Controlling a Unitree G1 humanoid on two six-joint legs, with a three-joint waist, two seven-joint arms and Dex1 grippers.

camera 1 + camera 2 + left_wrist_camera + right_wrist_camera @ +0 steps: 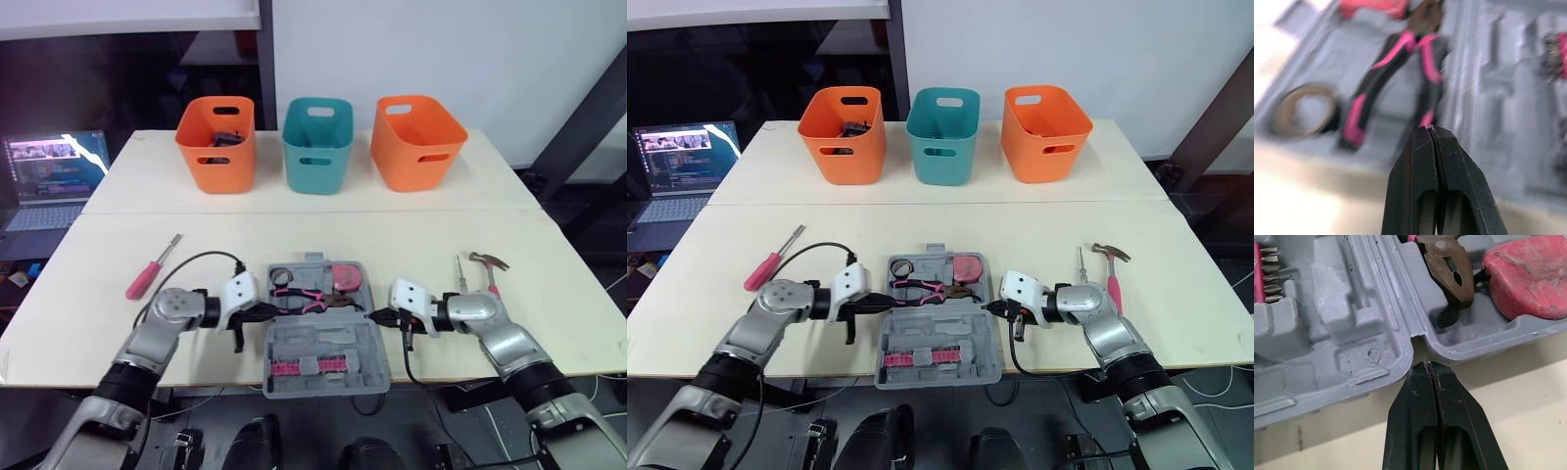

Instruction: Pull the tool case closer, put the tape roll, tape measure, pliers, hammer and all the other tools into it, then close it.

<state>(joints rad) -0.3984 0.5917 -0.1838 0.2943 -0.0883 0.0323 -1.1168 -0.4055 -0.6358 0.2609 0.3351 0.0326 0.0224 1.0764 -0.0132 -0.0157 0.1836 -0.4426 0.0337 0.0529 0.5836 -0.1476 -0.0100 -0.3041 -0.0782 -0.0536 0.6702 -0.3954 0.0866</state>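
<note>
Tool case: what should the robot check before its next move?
1. Tool case open: ok.
2. Tape roll, pliers and tape measure inside: ok.
3. Hammer inside: not ok, it lies outside on the right.
4. Pink screwdriver inside: not ok, it lies outside on the left.
5. Grippers open to grab: not ok, left gripper and right gripper are shut.

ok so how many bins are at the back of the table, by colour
orange bins: 2
teal bin: 1
total: 3
</note>
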